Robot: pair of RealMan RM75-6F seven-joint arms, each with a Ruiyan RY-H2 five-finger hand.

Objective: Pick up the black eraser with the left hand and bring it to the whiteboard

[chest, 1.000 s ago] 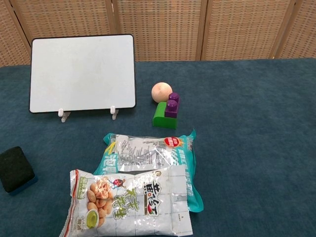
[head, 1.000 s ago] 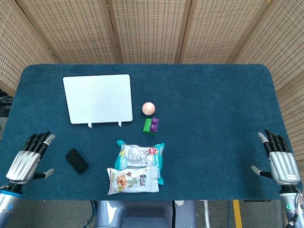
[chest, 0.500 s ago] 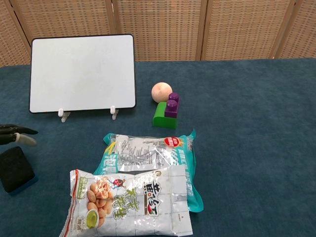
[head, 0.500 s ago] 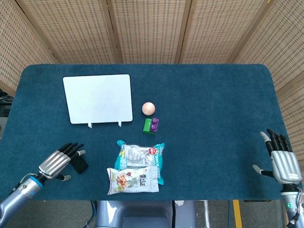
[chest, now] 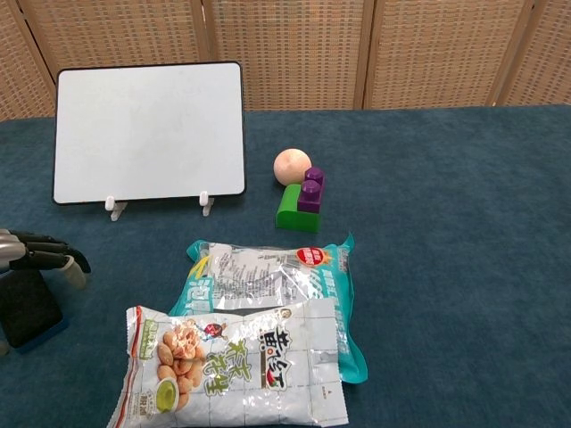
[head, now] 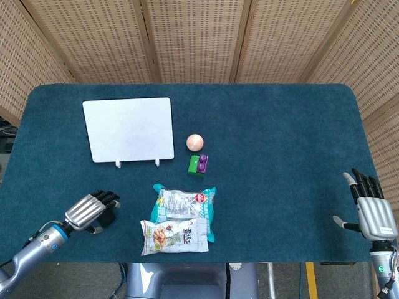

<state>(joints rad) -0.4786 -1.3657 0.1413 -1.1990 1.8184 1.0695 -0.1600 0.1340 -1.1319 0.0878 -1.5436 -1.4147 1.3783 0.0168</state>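
The black eraser (chest: pixel 27 308) lies near the table's front left edge, mostly covered by my left hand (head: pixel 92 210) in the head view, where only its right end (head: pixel 108 218) shows. In the chest view the left hand's fingers (chest: pixel 49 253) reach over the eraser's top with the thumb hanging beside it; they do not grip it. The whiteboard (head: pixel 129 129) stands on small feet at the back left, well behind the eraser, and also shows in the chest view (chest: pixel 149 131). My right hand (head: pixel 372 212) hovers at the front right edge, fingers spread, holding nothing.
Two snack bags (head: pixel 181 221) lie overlapped at the front centre, just right of the eraser. A peach-coloured ball (head: pixel 195 141) and a green block with purple studs (head: pixel 198 164) sit behind them. Woven screens stand behind the blue table (head: pixel 280 143).
My left hand moved in from the left edge and now lies over the eraser, fingers reaching further right across it. The right hand barely shifted.
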